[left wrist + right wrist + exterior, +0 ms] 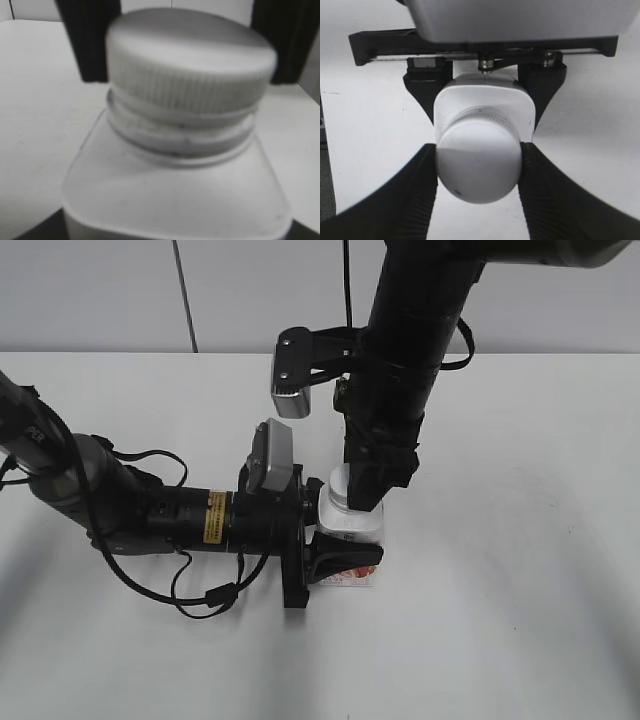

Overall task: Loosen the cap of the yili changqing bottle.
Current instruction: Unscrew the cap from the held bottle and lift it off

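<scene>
The yili changqing bottle (356, 524) stands upright on the white table, with its pink-red label (350, 578) showing low down. My left gripper (345, 552) reaches in from the left and is shut on the bottle's squarish body. My right gripper (362, 480) comes down from above and is shut on the white cap (336, 483), which it mostly hides. In the right wrist view the cap (479, 167) sits between both black fingers of the right gripper (479, 155), touching each; the bottle shoulder (487, 100) lies beyond. The left wrist view shows the ribbed cap (190, 55) and the bottle (175, 190) close up.
The white table (520, 570) extends all round the bottle, with a wall behind its far edge. The left arm's black cables (190, 595) loop onto the table beside the arm.
</scene>
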### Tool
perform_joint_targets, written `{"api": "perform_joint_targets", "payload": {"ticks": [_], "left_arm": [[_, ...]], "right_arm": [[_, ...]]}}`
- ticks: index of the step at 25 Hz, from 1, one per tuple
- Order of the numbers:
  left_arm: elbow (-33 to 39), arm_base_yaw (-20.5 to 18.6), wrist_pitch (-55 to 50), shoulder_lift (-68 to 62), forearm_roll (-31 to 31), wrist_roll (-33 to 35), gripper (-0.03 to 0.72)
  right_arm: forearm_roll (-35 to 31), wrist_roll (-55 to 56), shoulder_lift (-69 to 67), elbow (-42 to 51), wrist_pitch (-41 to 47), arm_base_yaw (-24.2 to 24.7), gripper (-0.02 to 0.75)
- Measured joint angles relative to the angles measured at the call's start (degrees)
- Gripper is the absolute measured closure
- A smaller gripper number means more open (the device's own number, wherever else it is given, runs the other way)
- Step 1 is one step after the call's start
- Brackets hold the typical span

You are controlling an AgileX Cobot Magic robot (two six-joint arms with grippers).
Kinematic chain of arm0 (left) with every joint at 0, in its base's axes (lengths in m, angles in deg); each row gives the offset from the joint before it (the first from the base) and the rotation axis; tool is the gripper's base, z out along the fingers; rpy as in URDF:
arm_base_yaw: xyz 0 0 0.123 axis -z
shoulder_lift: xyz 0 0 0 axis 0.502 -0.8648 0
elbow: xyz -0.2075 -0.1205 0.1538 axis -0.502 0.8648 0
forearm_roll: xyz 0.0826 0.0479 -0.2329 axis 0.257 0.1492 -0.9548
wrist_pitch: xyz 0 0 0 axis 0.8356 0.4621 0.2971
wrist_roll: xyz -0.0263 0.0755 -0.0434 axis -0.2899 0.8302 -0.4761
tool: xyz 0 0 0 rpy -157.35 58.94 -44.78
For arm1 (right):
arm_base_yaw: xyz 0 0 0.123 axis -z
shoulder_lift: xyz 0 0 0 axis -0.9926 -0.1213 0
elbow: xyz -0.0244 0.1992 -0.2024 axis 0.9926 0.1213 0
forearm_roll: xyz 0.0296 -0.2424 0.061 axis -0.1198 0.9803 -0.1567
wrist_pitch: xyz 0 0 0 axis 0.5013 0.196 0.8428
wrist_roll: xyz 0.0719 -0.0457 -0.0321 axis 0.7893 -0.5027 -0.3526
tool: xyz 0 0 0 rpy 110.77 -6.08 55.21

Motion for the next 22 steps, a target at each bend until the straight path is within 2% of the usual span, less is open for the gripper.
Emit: {"api": "perform_joint_targets", "payload": {"ticks": [12, 22], "left_arm": [[0.00, 0.00, -0.04, -0.08, -0.16, -0.23, 0.309], [0.00, 0.00, -0.04, -0.08, -0.16, -0.23, 0.309]], "right_arm": [[-0.12, 2.50, 4.29, 0.12, 0.27, 0.00, 0.342], [3.17, 18.71, 4.47, 0.07, 0.38, 0.00, 0.343]]}}
